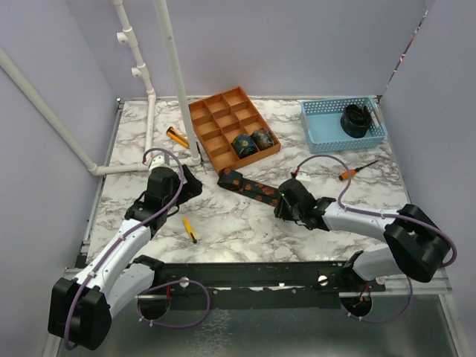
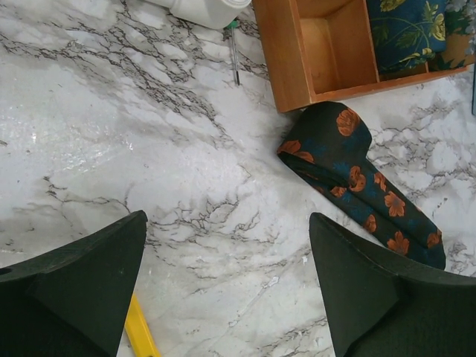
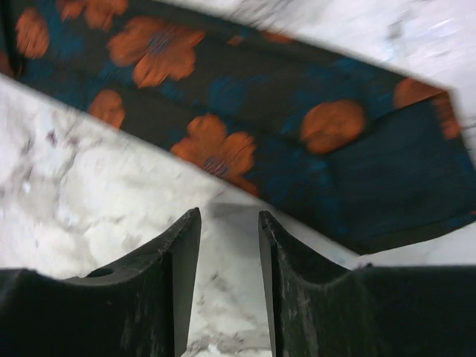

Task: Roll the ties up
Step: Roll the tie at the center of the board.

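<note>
One tie [image 1: 249, 187], dark with orange flowers and blue patches, lies flat as a strip in the middle of the marble table [image 1: 245, 230], its far end just below the wooden tray [image 1: 223, 119]. Two rolled ties [image 1: 244, 145] [image 1: 262, 138] sit in the tray's front compartments. My right gripper [image 1: 281, 195] is at the strip's right end; in the right wrist view the tie [image 3: 260, 104] lies just past my narrowly open, empty right gripper [image 3: 229, 223]. My left gripper [image 1: 195, 181] is wide open and empty, left of the strip. The left wrist view shows the tie's folded end [image 2: 342, 163] ahead and to the right of it [image 2: 227, 253].
A blue basket [image 1: 321, 126] at the back right holds a black coil [image 1: 355, 119]. An orange-handled screwdriver [image 1: 355, 172] lies right of the tie. Yellow tools [image 1: 190, 229] [image 1: 176, 137] lie near the left arm and by the tray. White pipes [image 1: 172, 82] stand at the back left.
</note>
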`<act>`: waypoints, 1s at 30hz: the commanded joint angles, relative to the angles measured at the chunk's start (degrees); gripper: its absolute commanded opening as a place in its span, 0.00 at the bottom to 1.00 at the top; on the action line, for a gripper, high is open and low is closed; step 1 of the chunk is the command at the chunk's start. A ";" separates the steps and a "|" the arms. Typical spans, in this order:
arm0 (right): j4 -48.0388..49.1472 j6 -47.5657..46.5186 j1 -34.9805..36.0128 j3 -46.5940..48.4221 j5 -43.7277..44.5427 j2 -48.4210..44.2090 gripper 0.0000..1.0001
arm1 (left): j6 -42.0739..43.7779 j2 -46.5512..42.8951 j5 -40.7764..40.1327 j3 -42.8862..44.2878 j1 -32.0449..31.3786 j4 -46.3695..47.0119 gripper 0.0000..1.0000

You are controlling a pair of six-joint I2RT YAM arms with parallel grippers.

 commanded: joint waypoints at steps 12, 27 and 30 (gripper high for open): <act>-6.08 -3.54 -15.26 9.28 6.64 14.58 0.42 | 0.26 -0.10 2.79 -1.90 0.36 1.85 0.91; 4.05 -13.52 -15.25 15.69 -29.49 4.28 0.64 | -8.30 4.04 10.44 -4.51 0.40 11.77 0.95; 9.62 -11.75 -14.75 18.33 -34.78 8.32 0.63 | -12.61 5.87 13.27 -6.95 0.44 19.34 0.95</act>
